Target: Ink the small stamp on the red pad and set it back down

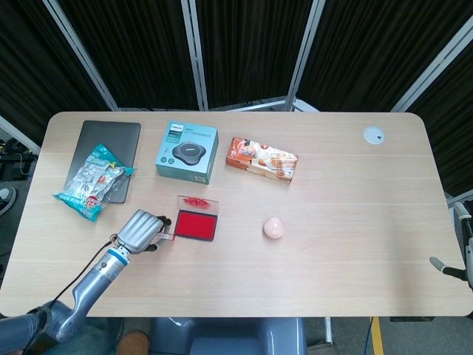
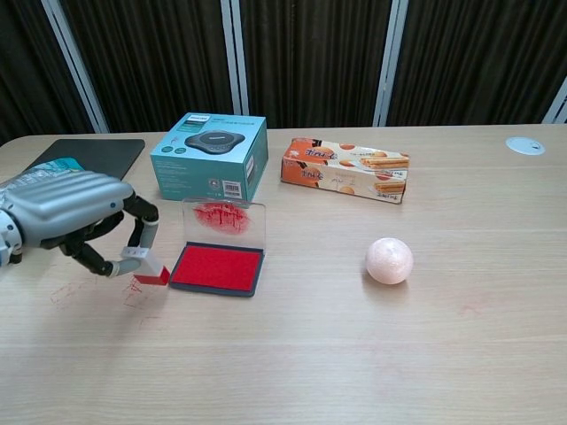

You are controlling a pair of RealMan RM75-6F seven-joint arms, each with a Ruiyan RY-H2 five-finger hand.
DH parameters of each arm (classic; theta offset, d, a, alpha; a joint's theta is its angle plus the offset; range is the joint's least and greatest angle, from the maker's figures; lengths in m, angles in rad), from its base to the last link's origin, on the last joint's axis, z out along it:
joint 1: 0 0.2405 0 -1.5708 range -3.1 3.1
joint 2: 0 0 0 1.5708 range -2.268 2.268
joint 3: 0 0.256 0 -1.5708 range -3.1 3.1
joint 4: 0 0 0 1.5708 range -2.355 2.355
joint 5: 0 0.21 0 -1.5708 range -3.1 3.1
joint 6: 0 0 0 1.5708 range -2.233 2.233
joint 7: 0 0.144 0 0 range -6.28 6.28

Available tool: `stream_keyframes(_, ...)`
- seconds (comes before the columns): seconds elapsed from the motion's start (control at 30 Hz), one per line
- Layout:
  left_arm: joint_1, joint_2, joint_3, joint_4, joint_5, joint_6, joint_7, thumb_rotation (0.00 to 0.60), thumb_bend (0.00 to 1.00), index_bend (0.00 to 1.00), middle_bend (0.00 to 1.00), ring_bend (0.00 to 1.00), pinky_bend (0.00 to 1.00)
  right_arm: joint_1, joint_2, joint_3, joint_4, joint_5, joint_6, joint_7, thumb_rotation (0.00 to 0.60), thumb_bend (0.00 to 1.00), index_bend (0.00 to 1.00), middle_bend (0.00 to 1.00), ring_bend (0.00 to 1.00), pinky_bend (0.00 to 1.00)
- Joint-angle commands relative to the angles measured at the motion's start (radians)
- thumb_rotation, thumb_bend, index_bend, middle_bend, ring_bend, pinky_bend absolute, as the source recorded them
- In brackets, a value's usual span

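My left hand (image 2: 75, 217) (image 1: 141, 229) pinches the small stamp (image 2: 147, 266) (image 1: 167, 237), a white block with a red base, and holds it tilted just above the table. The stamp hangs beside the left edge of the red ink pad (image 2: 218, 268) (image 1: 196, 225), whose clear lid (image 2: 223, 221) stands open behind it with red smears. In the head view only the fingers of my right hand poke in at the table's right edge.
A teal box (image 2: 213, 156) and an orange snack box (image 2: 347, 168) stand behind the pad. A pink ball (image 2: 389, 260) lies to the right. A snack bag (image 1: 92, 181) rests on a dark laptop (image 1: 103, 148) at far left. A white disc (image 1: 374, 134) sits far right.
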Motion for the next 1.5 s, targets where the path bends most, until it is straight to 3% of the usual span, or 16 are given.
stream_keyframes(0.03, -0.035, 0.032, -0.049, -0.062, -0.055, -0.04, 0.002, 0.6, 0.38, 0.55, 0.54, 0.79, 0.95, 0.001, -0.001, 0.001, 0.0, 0.003, -0.001, -0.002, 0.6, 0.0, 0.0, 0.0, 0.0, 0.0)
stream_keyframes(0.27, -0.131, 0.005, -0.13, -0.082, -0.251, -0.174, 0.093, 0.6, 0.38, 0.57, 0.55, 0.79, 0.94, 0.003, 0.002, 0.007, 0.001, 0.018, -0.01, 0.0, 0.6, 0.0, 0.0, 0.0, 0.0, 0.0)
stream_keyframes(0.57, -0.219, -0.064, -0.143, -0.023, -0.435, -0.251, 0.17, 0.6, 0.38, 0.57, 0.55, 0.78, 0.94, 0.006, -0.004, 0.015, 0.019, 0.053, -0.025, -0.01, 0.6, 0.0, 0.0, 0.0, 0.0, 0.0)
stream_keyframes(1.5, -0.322, -0.138, -0.078, 0.056, -0.57, -0.248, 0.249, 0.6, 0.39, 0.59, 0.56, 0.78, 0.94, 0.004, -0.01, 0.016, 0.028, 0.047, -0.015, -0.016, 0.6, 0.0, 0.0, 0.0, 0.0, 0.0)
